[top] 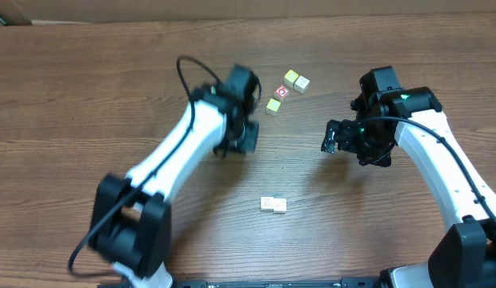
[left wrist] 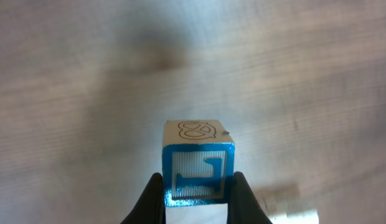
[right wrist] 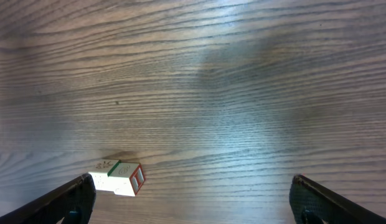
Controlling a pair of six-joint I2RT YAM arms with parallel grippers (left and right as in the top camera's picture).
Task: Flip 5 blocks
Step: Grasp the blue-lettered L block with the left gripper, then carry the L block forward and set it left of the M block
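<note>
The left fingers [left wrist: 150, 200] are pinching the blue block [left wrist: 198, 169] by two opposite side faces. Its blue-framed face is looking back at the wrist, and a pale printed face is showing just past the tips. It seems to be hanging clear of the table [left wrist: 292, 74], though the blur is making that hard to tell. The right fingers [right wrist: 71, 200] are standing spread wide with nothing between them, and a cream pair [right wrist: 116, 176] is lying side by side, touching, close in front of one tip. A red block [top: 282, 92] and three yellowish ones are sitting beyond the left fingers. Such a cube is likely handling as light, stiff wood with slick printed faces, so a centred pinch on flat opposite faces is suiting it best. The flat wood-grain table is offering bare room all around for setting it down.
</note>
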